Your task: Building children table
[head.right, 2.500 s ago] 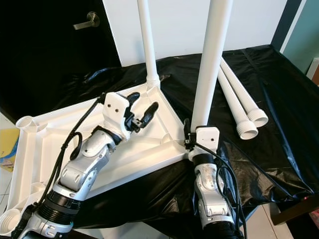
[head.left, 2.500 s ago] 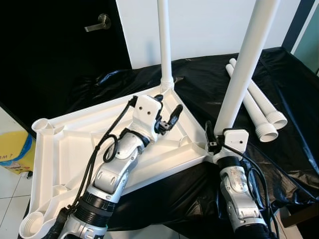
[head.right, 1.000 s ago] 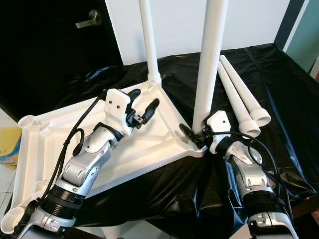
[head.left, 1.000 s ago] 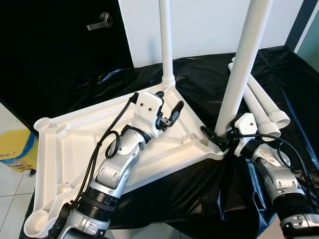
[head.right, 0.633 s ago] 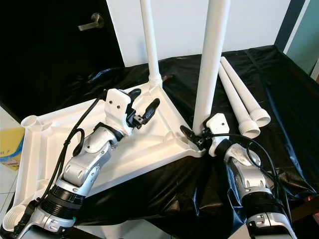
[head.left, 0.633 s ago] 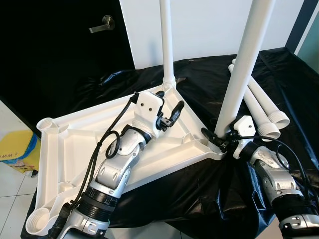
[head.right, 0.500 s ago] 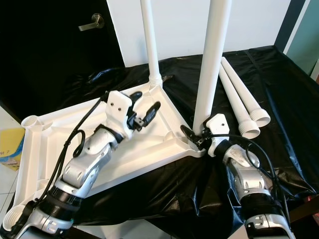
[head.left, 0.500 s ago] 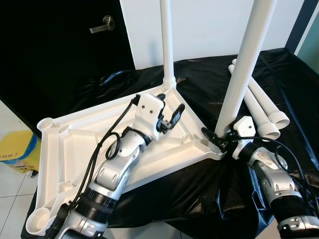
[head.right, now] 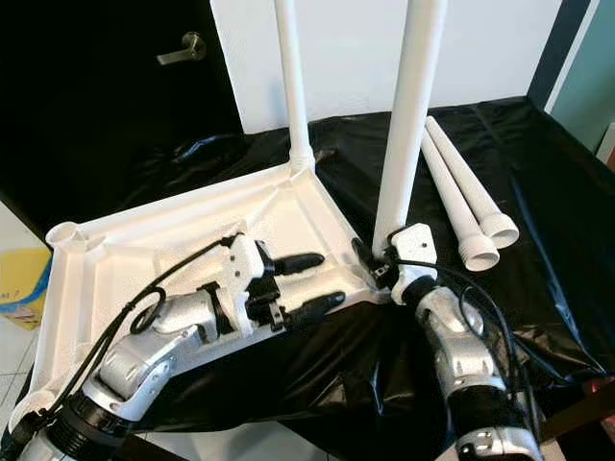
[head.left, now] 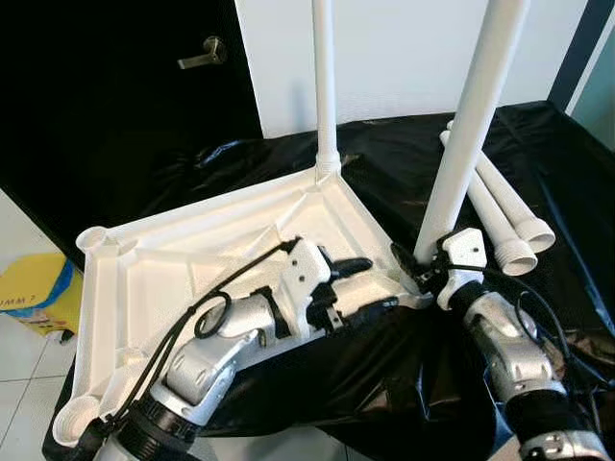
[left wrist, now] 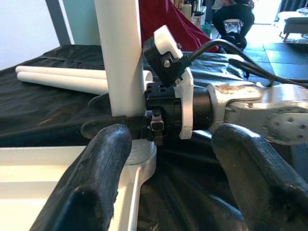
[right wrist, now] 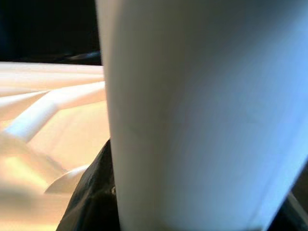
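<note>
The white table top lies upside down on the black-covered surface. One white leg stands in its far corner. A second leg stands in the near right corner. My right gripper is shut on this leg's base, and the leg looms close in the right wrist view. My left gripper is open low at the table top's front edge, pointing at that corner. Its fingers frame the leg and the right wrist. Two loose legs lie to the right.
Open sockets sit at the table top's left corners. A black door with a handle is behind. A yellow bag lies on the tiled floor at left. A seated person is far back.
My left gripper has dropped from above the table top's middle to its front edge, nearer the right corner. The right gripper stays at the leg's base. The camera shifted slightly.
</note>
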`<state>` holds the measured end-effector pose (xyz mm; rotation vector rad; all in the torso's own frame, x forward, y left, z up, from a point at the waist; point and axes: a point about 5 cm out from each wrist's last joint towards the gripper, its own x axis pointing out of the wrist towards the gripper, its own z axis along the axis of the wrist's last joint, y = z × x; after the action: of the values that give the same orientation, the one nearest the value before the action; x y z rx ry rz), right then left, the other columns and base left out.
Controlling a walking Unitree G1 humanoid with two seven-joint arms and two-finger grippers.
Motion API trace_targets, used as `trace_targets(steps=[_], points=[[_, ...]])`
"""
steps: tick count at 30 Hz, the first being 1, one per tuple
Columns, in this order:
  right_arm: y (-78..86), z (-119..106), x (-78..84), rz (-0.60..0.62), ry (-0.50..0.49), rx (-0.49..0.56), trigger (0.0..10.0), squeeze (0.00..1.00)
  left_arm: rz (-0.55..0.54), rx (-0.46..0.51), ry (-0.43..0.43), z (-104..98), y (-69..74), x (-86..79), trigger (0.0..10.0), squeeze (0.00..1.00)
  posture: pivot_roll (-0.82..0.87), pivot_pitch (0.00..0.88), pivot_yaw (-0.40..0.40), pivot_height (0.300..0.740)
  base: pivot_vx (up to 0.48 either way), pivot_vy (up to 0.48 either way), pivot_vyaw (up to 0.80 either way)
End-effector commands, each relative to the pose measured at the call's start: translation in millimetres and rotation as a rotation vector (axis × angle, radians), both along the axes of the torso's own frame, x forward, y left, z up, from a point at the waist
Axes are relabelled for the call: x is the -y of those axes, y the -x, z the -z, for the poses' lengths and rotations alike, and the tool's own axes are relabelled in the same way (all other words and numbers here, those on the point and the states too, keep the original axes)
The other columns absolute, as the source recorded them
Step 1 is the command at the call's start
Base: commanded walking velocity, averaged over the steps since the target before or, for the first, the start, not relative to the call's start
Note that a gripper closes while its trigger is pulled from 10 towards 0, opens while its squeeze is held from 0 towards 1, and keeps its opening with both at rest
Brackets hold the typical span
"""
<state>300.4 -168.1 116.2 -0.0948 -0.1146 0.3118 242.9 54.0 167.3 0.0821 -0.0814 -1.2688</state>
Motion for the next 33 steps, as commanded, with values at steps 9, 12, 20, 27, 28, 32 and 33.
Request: trace_targets(steps=[9, 12, 20, 27, 28, 32, 33], points=[[11.8, 27.3, 0.5, 0.377, -0.103, -0.147, 10.0, 0.0, -0.035, 0.024, -0.028, -0.9, -3.9, -6.1, 10.0, 0.0, -0.15, 0.011, 0.073, 0.74, 0.0, 0.0, 0.0], [12.5, 26.5, -3.6, 0.464, -0.123, -0.143, 10.0, 0.0, -0.043, 0.024, -0.028, -2.1, -5.6, -7.2, 10.0, 0.0, -0.15, 0.01, 0.072, 0.74, 0.0, 0.0, 0.0], [11.8, 26.1, -19.2, 0.51, -0.159, -0.155, 10.0, 0.0, -0.049, 0.023, -0.031, -1.6, -5.5, -8.5, 10.0, 0.0, -0.14, 0.008, 0.068, 0.74, 0.0, 0.0, 0.0], [14.4, 14.3, -21.2, 0.508, -0.142, -0.097, 10.0, 0.0, -0.051, 0.035, -0.025, -6.2, -3.6, -9.9, 10.0, 0.0, -0.13, 0.009, 0.06, 0.74, 0.0, 0.0, 0.0], [14.7, 13.8, -21.0, 0.506, -0.134, -0.094, 10.0, 0.0, -0.053, 0.038, -0.028, -6.0, -3.5, -10.3, 10.0, 0.0, -0.13, 0.008, 0.059, 0.74, 0.0, 0.0, 0.0], [15.8, 11.4, -19.0, 0.484, -0.117, -0.077, 10.0, 1.0, -0.068, 0.042, -0.027, -6.7, -4.7, -11.5, 10.0, 0.0, -0.12, 0.008, 0.048, 0.74, 0.0, 0.0, 0.0], [15.8, 11.4, -19.0, 0.484, -0.117, -0.077, 10.0, 1.0, -0.068, 0.042, -0.027, -6.7, -4.7, -11.5, 10.0, 0.0, -0.12, 0.008, 0.048, 0.74, 0.0, 0.0, 0.0]])
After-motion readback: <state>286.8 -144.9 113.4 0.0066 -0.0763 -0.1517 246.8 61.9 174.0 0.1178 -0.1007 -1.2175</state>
